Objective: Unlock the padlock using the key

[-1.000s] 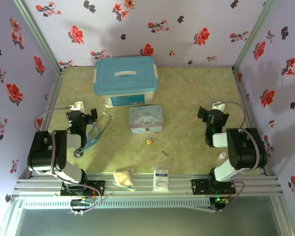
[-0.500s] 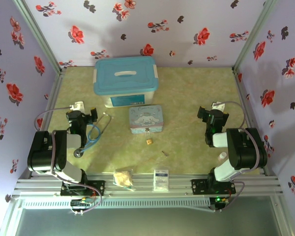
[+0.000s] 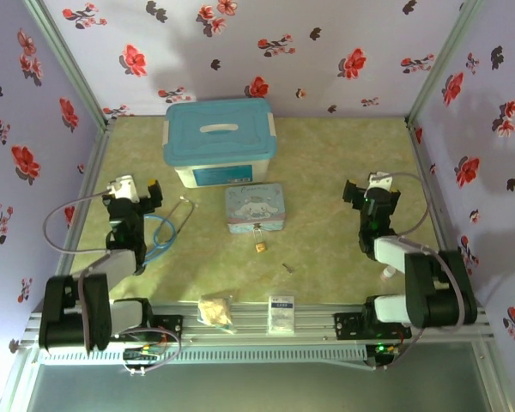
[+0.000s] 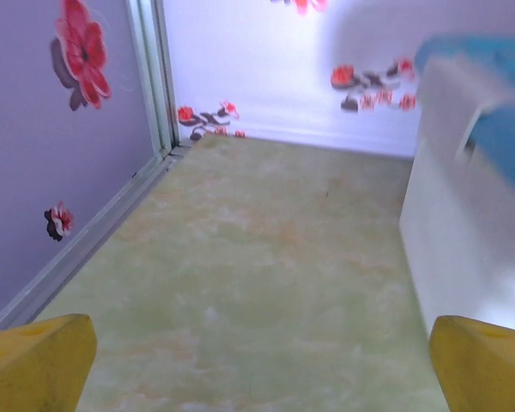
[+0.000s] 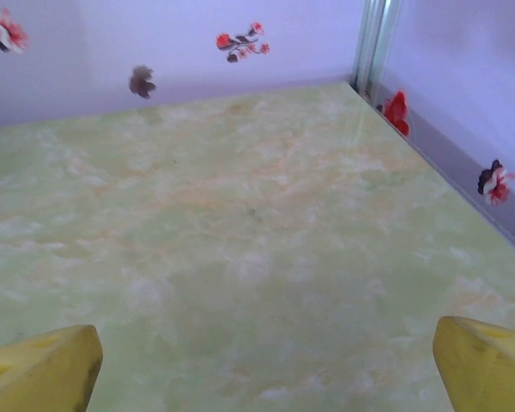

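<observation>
asker: where do things lie, and what could go wrong?

watcher: the tiny brass-gold padlock (image 3: 261,246) lies on the green marbled counter (image 3: 326,163), just in front of the pale blue cartoon-dog tin (image 3: 256,209). i cannot tell whether its shackle hooks the tin's latch. the thin silver-grey key (image 3: 287,267) lies near it, toward the right. left jaws and right jaws both gape wide, yellow pads (image 4: 34,365) far apart, nothing held. i judge the key to be the trouble: flat and thin, it may skid out of a pinch or enter crooked. the light padlock may slide unless braced.

asker: any writing?

watcher: the tin's lid, the blue-lidded white plastic box (image 3: 219,142) and the small white card (image 3: 281,313) by the near rail carry print, all too small to read.
</observation>
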Motion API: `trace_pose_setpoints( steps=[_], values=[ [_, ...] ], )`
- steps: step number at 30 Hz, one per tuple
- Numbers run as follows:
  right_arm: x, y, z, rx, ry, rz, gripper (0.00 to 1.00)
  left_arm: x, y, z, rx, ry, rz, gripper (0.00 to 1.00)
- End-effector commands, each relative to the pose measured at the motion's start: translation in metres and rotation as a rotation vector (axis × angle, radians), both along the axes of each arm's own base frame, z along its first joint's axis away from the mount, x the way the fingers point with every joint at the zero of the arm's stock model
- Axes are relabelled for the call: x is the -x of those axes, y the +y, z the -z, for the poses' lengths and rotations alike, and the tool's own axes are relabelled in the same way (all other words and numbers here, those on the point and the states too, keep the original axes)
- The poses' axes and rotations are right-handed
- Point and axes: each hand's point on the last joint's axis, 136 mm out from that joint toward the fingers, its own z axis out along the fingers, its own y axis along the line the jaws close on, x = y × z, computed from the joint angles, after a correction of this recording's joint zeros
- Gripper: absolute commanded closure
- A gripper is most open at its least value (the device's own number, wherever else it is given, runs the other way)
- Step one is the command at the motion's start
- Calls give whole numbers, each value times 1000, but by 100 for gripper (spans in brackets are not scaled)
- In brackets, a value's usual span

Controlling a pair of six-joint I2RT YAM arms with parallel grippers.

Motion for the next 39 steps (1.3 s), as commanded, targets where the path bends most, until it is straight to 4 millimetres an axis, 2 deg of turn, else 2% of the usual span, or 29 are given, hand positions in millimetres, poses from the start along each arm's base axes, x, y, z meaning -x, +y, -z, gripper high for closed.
trace_pose_setpoints(
  steps=[1,3,5,9,13,17,22,24,31,35,37,39],
  values=[
    [4,2,-23,-72,48,31,1,12,5,-12,226,-33,-64,0],
    [10,-2,-38,-189,27,98,1,19,-6,-20,364,-36,-22,0],
    [18,-4,-41,-285,59,134,1,26,-21,-30,449,-80,62,0],
    [26,32,-28,-420,167,-43,1,39,-47,-43,589,-137,218,0],
    [41,75,-8,-528,308,-224,5,46,-80,-44,694,14,329,0],
    [72,112,17,-499,490,-317,11,63,-125,-35,689,160,438,0],
    [114,157,34,-377,615,-475,24,86,-182,-26,668,286,598,0],
    [129,167,41,-320,671,-509,32,95,-199,-22,655,338,637,0],
    [163,200,64,-240,743,-587,39,115,-220,-16,666,363,671,0],
    [183,219,79,-217,803,-653,53,126,-236,-8,627,402,728,0],
    [195,234,84,-199,836,-730,59,127,-235,-2,582,433,721,0],
    [204,238,90,-148,876,-746,60,127,-234,2,555,453,716,0]
  ],
)
